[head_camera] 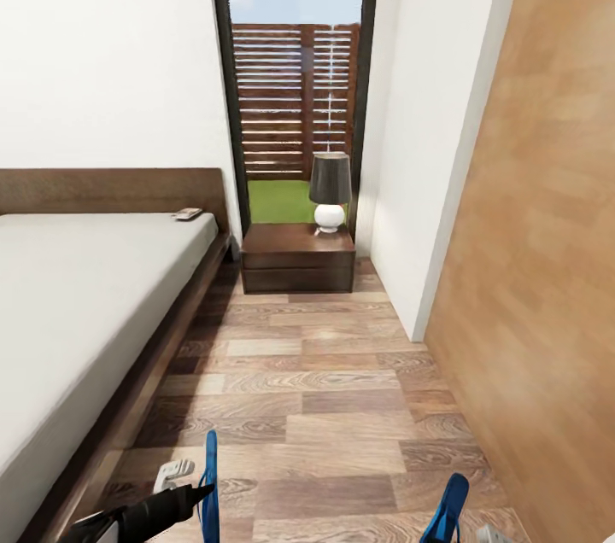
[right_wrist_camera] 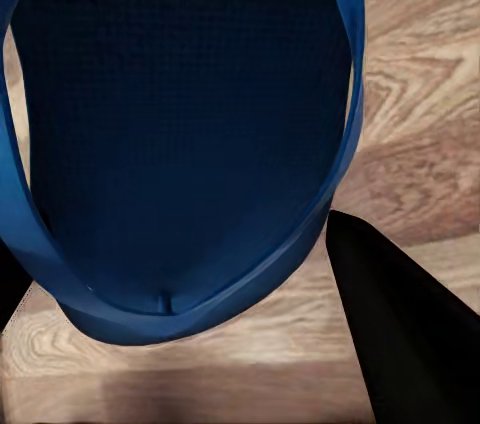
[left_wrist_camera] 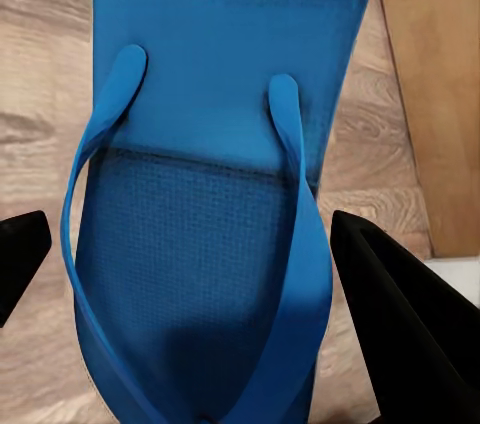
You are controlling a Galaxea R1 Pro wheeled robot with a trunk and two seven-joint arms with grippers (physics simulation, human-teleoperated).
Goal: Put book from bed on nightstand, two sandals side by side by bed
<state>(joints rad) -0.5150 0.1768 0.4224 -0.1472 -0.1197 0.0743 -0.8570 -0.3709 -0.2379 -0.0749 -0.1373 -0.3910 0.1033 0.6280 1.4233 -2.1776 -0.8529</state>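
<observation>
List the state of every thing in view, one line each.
Left sandal: held up off the floor between the left gripper's fingers.
Right sandal: held up between the right gripper's fingers.
Book: lying flat on the bed, near the headboard.
Nightstand: drawers shut, lamp upright on top.

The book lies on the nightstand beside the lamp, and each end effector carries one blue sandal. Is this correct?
Not quite. The head view shows the book on the bed, near the headboard; only the lamp stands on the nightstand. The rest holds: the left sandal and the right sandal each hang at an end effector.
</observation>
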